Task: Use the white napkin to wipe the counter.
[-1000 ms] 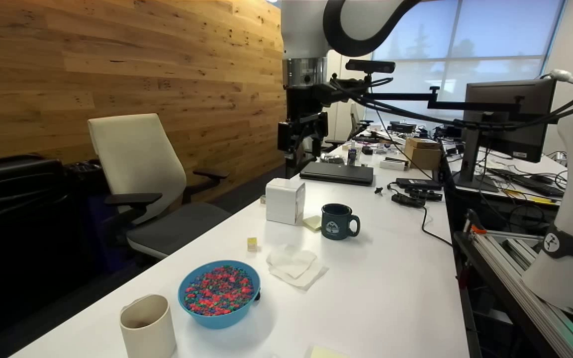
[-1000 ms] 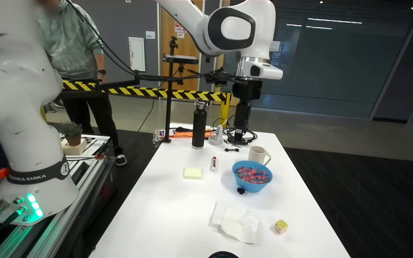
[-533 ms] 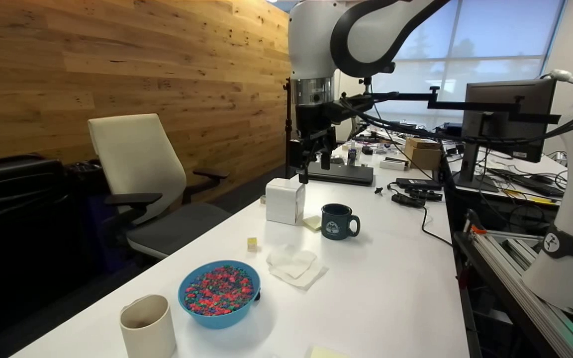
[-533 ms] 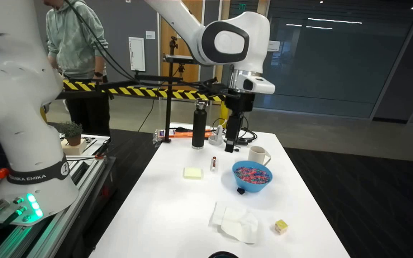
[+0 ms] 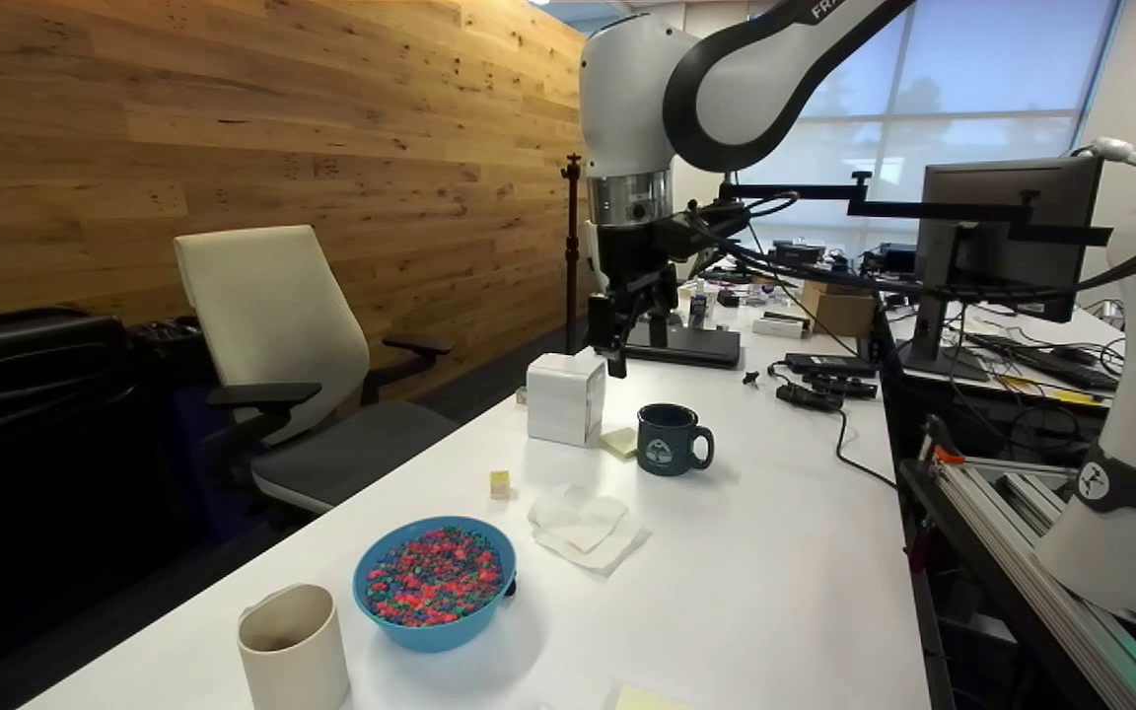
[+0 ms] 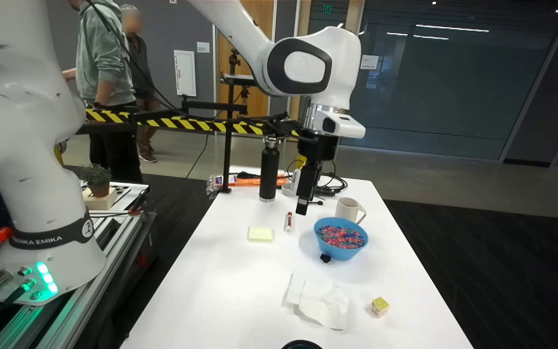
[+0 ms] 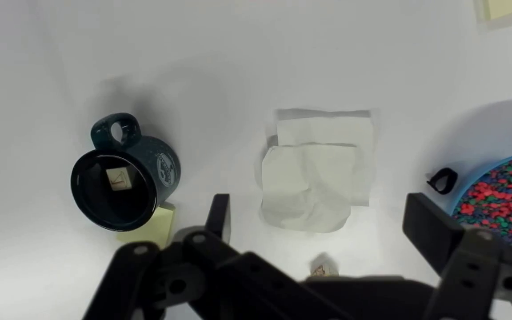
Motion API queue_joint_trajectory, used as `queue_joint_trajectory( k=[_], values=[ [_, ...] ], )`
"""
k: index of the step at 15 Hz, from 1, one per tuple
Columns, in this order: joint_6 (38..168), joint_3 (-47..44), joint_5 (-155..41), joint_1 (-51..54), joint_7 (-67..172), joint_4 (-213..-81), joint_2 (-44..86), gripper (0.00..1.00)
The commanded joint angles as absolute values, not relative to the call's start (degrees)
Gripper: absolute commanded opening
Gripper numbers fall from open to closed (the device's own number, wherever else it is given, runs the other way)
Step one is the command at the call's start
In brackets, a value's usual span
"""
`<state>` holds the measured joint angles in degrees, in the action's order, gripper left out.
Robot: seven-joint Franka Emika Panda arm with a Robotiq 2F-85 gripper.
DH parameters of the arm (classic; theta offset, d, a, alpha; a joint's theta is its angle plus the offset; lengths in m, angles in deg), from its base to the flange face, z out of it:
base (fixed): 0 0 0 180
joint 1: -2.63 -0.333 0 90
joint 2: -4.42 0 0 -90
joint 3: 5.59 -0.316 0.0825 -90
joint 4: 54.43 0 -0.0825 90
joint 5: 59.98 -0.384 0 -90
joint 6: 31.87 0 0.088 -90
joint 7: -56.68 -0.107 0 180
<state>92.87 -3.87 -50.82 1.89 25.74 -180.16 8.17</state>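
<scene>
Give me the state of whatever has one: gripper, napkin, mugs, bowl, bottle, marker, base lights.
Gripper: open, holding nothing
Napkin: lying loose on the counter, wrinkled, layers overlapping
Dark mug: upright, a block inside
Cream mug: upright, contents unclear
Bowl: upright, filled with coloured bits
Bottle: upright, capped
Marker: lying flat, cap on or off unclear
Base lights: lit green

White napkin (image 7: 309,184), wrinkled, on counter (image 7: 282,53)
</scene>
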Motion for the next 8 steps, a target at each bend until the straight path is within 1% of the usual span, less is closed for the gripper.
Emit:
queue_joint_trajectory(
  k=[1, 8],
  values=[
    [93.01, -3.8, -51.76, 2.21, 26.39, -180.81, 7.66, 1.0],
    [94.79, -3.3, -59.46, 3.33, 32.84, -183.95, 13.27, 1.0]
  ],
)
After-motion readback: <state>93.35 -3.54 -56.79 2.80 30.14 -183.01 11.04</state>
